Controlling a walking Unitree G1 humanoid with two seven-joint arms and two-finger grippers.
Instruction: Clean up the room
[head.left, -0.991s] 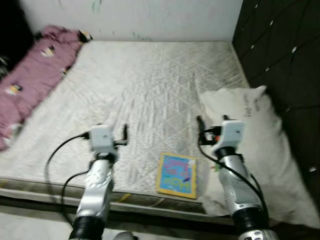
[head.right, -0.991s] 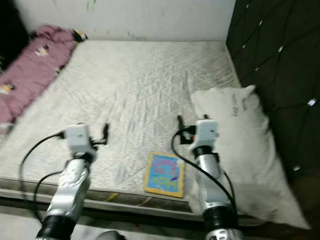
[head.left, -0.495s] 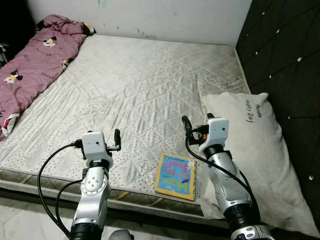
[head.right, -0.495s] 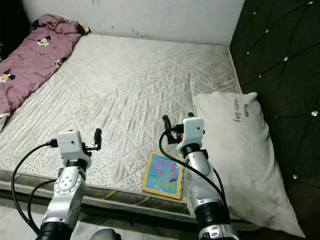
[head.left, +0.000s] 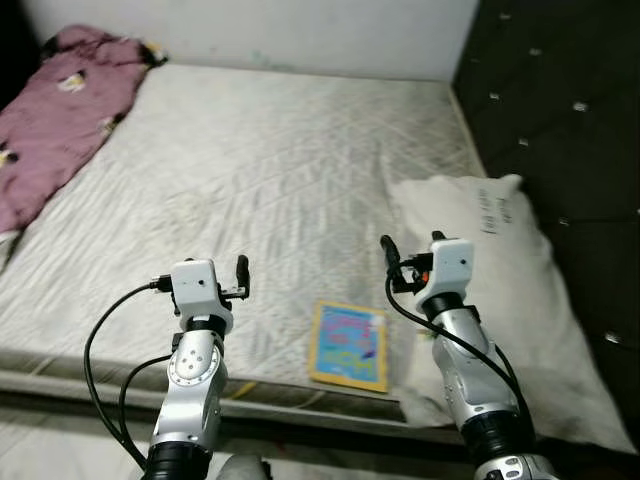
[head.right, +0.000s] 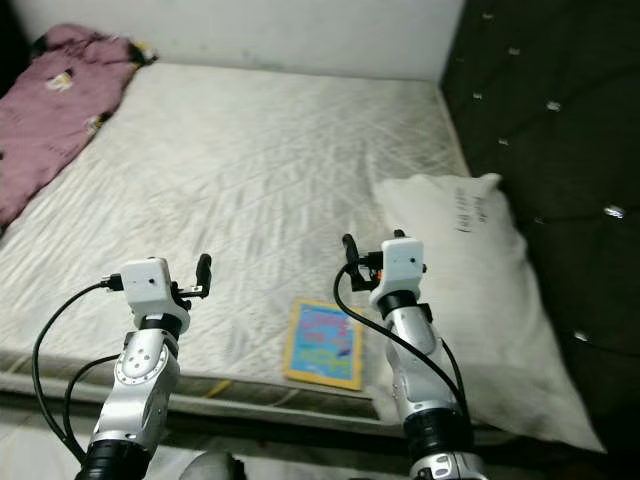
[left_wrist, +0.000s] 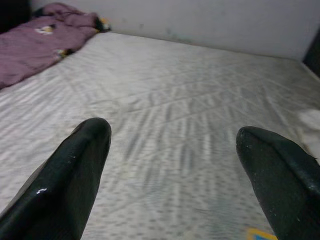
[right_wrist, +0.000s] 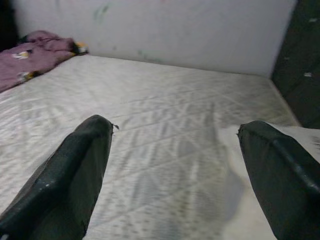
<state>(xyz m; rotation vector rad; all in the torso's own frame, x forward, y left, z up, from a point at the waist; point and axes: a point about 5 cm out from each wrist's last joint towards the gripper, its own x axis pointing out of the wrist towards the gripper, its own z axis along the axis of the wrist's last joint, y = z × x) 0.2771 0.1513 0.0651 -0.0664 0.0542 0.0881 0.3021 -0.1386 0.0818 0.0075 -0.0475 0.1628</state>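
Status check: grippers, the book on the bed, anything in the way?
Left gripper and right gripper open, empty, raised over the mattress. Book flat at the near edge between them, untouched. Pillow right beside it; purple blanket far left.

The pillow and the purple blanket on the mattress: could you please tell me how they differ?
The pillow is white and plump, lying on the robot's right by the dark headboard; the purple blanket is patterned, crumpled and stretched along the far left edge. Both rest on the bare mattress.
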